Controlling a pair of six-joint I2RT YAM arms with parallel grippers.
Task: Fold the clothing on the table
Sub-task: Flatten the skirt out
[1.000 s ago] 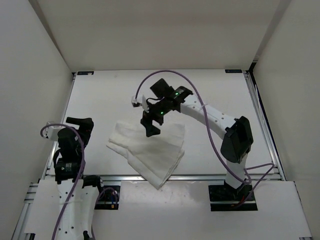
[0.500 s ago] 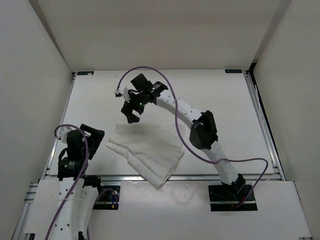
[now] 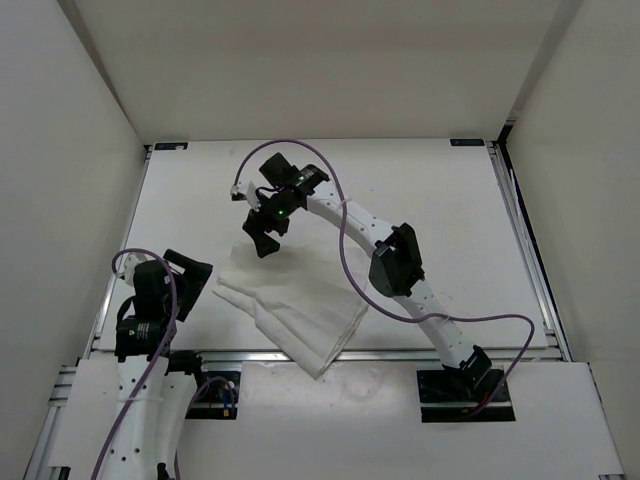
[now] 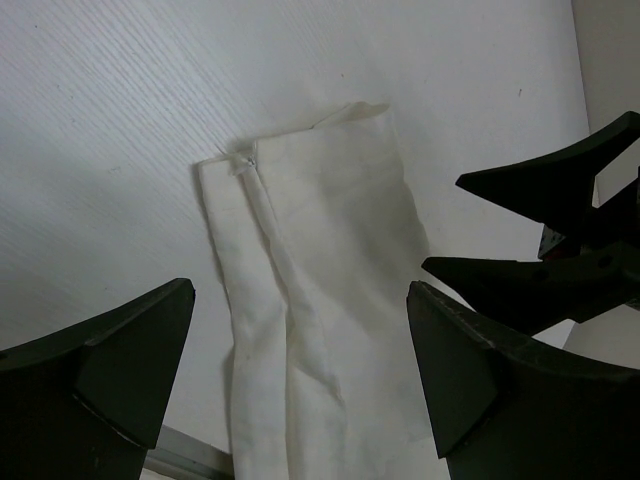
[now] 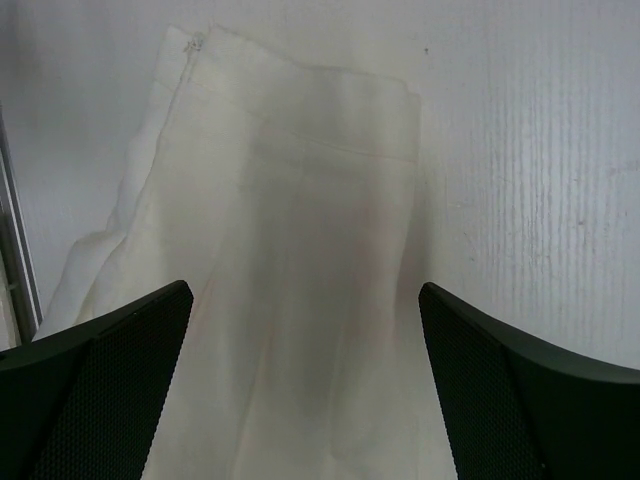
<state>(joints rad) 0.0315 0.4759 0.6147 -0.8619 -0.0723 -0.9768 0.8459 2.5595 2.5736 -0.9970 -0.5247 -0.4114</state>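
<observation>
White table (image 3: 450, 220) with white walls all round; the clothing (image 3: 300, 305) lies folded flat on it, just under the right gripper (image 3: 260, 240) and just beside the left gripper (image 3: 193, 283); both wrist views cut off the near end of the clothing; its layers are hard to count; the right gripper is spread wide above the far edge, holding nothing; the left gripper is spread wide too, holding nothing.

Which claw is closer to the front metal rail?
Left. The left gripper is beside the shirt, near the rail; the right gripper hovers farther back, at its far edge.
</observation>
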